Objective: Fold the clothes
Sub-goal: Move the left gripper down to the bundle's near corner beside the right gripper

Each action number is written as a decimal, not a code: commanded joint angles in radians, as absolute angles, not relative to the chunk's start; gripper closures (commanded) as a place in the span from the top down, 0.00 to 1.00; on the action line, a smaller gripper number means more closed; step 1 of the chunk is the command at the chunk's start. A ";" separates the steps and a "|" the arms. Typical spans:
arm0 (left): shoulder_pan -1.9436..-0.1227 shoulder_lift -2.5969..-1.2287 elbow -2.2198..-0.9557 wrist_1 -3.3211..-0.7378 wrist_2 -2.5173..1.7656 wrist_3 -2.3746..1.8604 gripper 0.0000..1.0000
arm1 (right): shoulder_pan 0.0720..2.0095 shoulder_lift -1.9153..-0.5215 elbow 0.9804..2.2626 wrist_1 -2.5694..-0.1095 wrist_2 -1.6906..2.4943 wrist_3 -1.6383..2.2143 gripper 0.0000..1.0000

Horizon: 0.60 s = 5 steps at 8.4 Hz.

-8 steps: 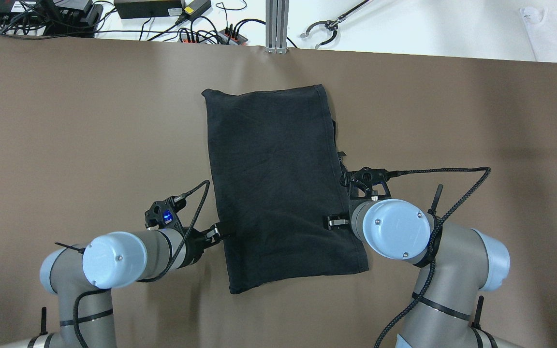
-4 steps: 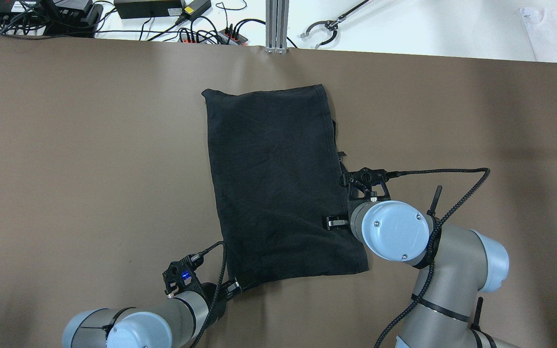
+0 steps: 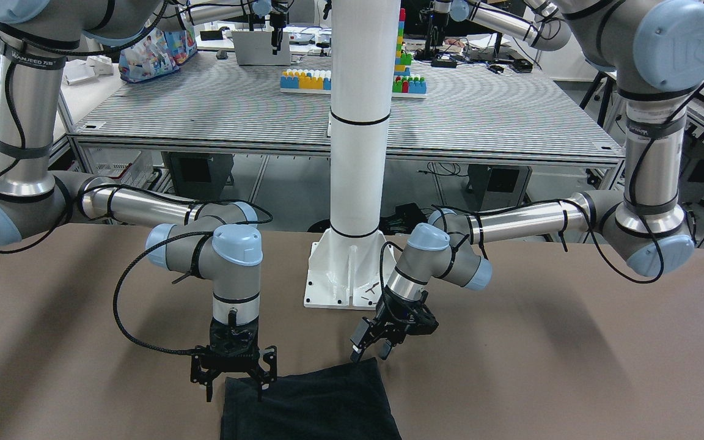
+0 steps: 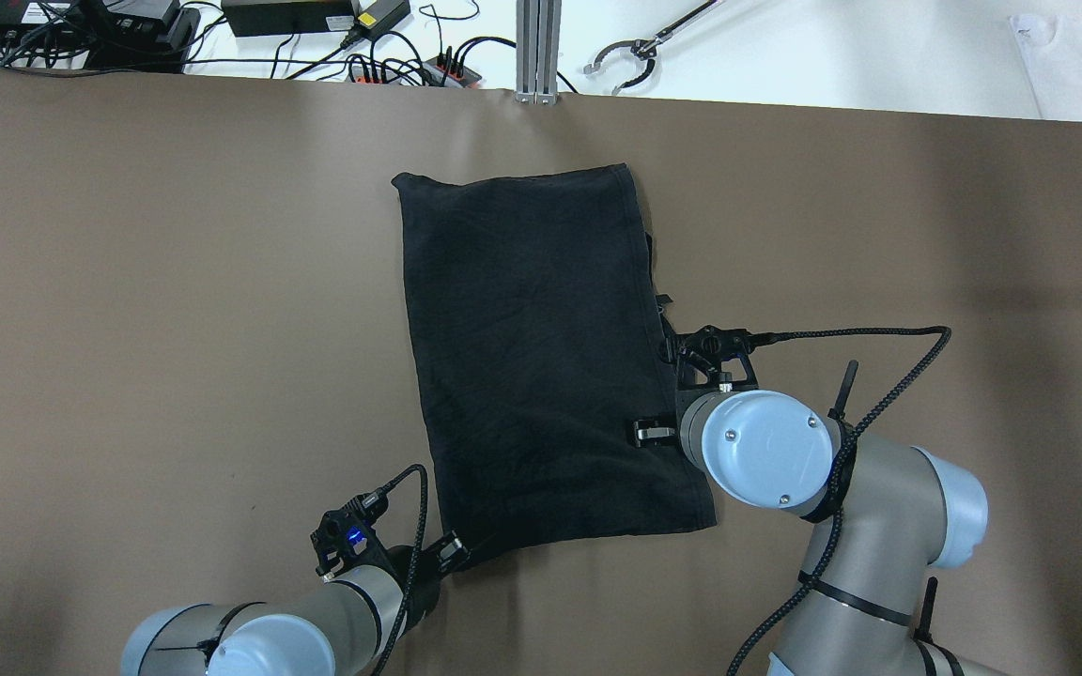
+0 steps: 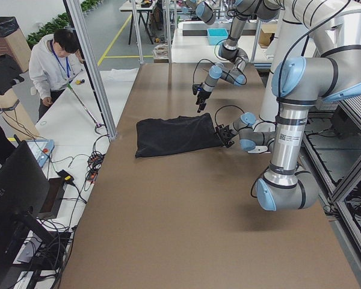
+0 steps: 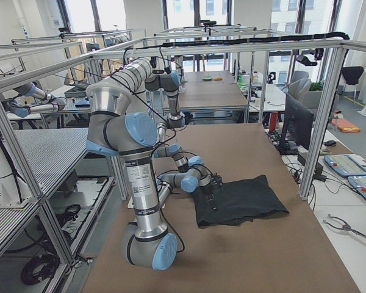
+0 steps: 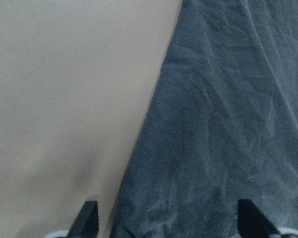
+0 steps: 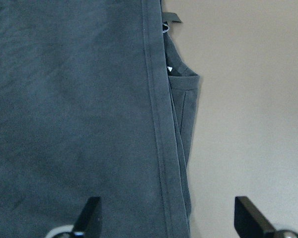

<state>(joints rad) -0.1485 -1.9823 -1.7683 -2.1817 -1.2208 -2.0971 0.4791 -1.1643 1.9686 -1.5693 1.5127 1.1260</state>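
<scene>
**A:** How far along is the folding?

**B:** Partway, I'd say. The cloth lies flat on the tabletop as a tidy rectangle, out in front of the pillar, with its short edge near the base plate but not touching it. Extra layers peek out from under one hemmed long edge, so it looks doubled over already.

**A:** And what's left?

**B:** At least one more fold, by my reckoning, and no grasp is made for it yet. The left fingers stand wide apart, astride the cloth's corner nearest the pillar on the robot's left. One is over bare tabletop and one over fabric, pinching nothing.

**A:** The other side?

**B:** The right fingers are spread wide too. They're low over the hemmed edge on the pillar's other side, a little farther from the pillar than the left pair. They also hold nothing. Whether either pair touches the cloth, I can't tell.

**A:** What's the count?

**B:** One cloth. Two arms, each with two fingers, so four fingers in all. One pillar. Nothing else sits on the brown tabletop near it.
</scene>
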 commanded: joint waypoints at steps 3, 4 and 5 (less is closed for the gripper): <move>-0.141 -1.988 -1.732 -2.181 -1.216 -2.103 1.00 | 0.479 -1.164 1.970 -1.569 1.513 1.127 0.94; -0.141 -1.988 -1.732 -2.181 -1.215 -2.102 0.99 | 0.479 -1.164 1.970 -1.569 1.514 1.127 0.94; -0.141 -1.991 -1.733 -2.181 -1.212 -2.103 0.91 | 0.479 -1.164 1.968 -1.569 1.514 1.127 0.94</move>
<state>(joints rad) -0.1416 -1.9876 -1.7332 -2.1813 -1.2160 -2.1025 0.4788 -1.1643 1.9690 -1.5693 1.5131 1.1273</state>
